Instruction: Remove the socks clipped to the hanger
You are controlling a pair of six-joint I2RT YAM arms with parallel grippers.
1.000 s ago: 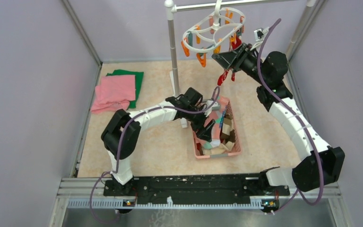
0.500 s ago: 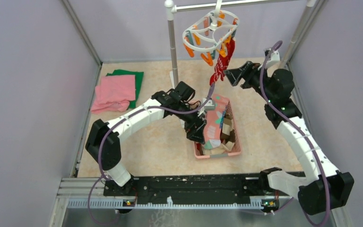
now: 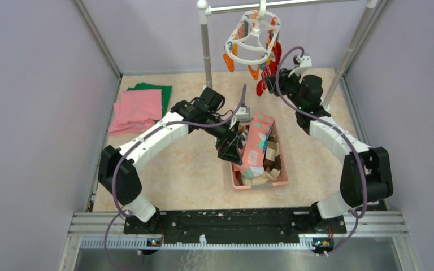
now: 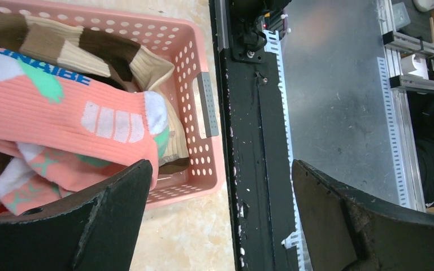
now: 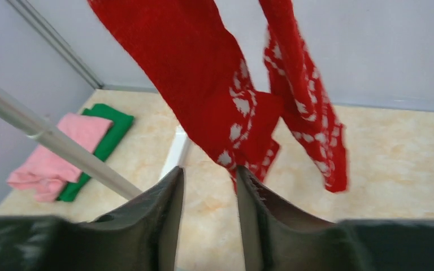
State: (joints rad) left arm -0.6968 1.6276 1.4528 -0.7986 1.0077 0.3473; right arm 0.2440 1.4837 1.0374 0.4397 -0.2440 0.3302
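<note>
The white hanger (image 3: 254, 31) with orange and teal pegs hangs from the rail at the back. Two red socks with white patterns (image 3: 272, 59) hang clipped to its right side. My right gripper (image 3: 267, 84) sits beside their lower ends, jaws slightly apart with nothing between them; in the right wrist view the red socks (image 5: 215, 84) dangle just past the fingertips (image 5: 172, 180). My left gripper (image 3: 231, 151) is wide open and empty at the left rim of the pink basket (image 3: 282, 179). A pink sock (image 4: 62, 113) and brown argyle socks (image 4: 90, 45) lie in the basket (image 4: 203, 101).
The metal stand's left pole (image 3: 205, 51) rises beside the hanger, and its right pole (image 3: 347, 56) stands behind my right arm. Folded pink and green cloths (image 3: 138, 110) lie at the far left. The black base rail (image 4: 254, 141) runs along the near edge.
My left gripper has drawn back out of the basket to its left rim, leaving the pink sock across it. My right arm moved down beside the red socks. The hanger has turned.
</note>
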